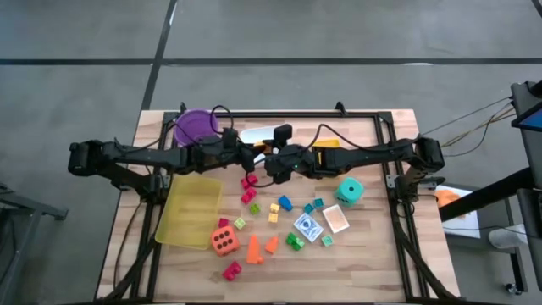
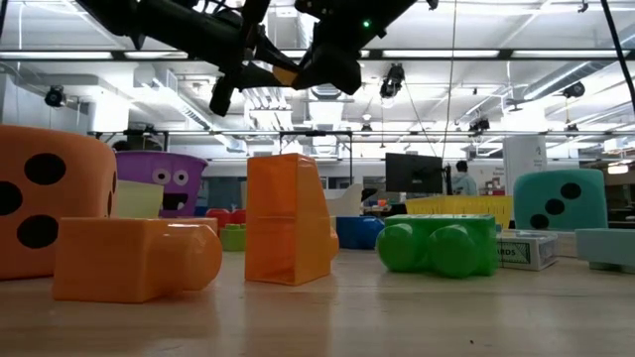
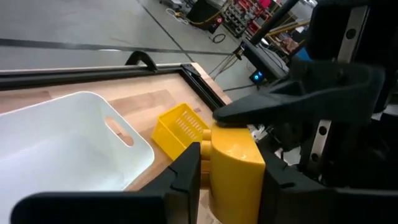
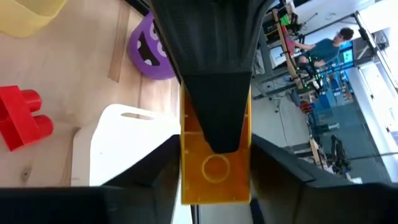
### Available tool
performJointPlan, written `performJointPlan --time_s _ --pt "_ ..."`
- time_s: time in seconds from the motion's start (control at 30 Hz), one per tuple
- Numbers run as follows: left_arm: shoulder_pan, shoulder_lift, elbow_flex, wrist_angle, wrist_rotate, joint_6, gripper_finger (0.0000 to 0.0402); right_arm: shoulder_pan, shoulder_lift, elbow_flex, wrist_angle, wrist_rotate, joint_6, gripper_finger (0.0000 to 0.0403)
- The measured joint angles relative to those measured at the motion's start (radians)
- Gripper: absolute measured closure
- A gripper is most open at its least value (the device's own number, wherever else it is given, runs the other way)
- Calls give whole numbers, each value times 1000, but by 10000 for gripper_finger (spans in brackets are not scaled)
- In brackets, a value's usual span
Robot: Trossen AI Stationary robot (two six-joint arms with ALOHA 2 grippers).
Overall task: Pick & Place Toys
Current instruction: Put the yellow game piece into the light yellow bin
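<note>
Both grippers meet above the table's middle, near the white tray (image 1: 254,134). The left gripper (image 3: 231,177) has its fingers closed narrow and the right gripper (image 4: 214,165) is opening its fingers on the same yellow block (image 3: 233,171), held clear of the wood beside the tray's rim. The yellow bin (image 3: 180,129) lies just beyond. The other toys (image 1: 284,222) scatter across the near half (orange die (image 1: 223,240) by the yellow tray (image 1: 190,208), teal die (image 1: 349,191) to the right). Bare wood stays open along the right edge, near the table frame (image 1: 388,135).
</note>
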Motion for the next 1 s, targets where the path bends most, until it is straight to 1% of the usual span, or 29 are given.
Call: performJointPlan --time_s 0.1,0.2,0.37,0.47,0.6,0.67,0.77,0.87,1.0 --pt "0 -8 0 -15 0 21 317 2 0 0 -1 -2 4 171" --pt "0 -34 -1 -32 0 30 317 4 -5 0 -7 -1 24 149" --pt "0 -126 0 -145 -4 84 317 3 -20 0 -43 -1 74 142" --pt "0 -207 0 -269 -5 123 317 3 -41 0 -88 -1 107 142" --pt "0 -328 0 -491 -27 191 317 1 -90 -17 -164 -1 183 141" --pt "0 -381 0 -612 -32 191 317 -2 -123 -46 -201 -26 242 141" --pt "-4 -452 -1 -766 -31 183 317 -10 -176 -110 -212 -96 316 140" --pt "-10 -505 -2 -871 -26 175 317 -18 -232 -194 -190 -112 368 140" --pt "-14 -546 0 -957 -18 175 317 -27 -314 -332 -107 -142 436 140"
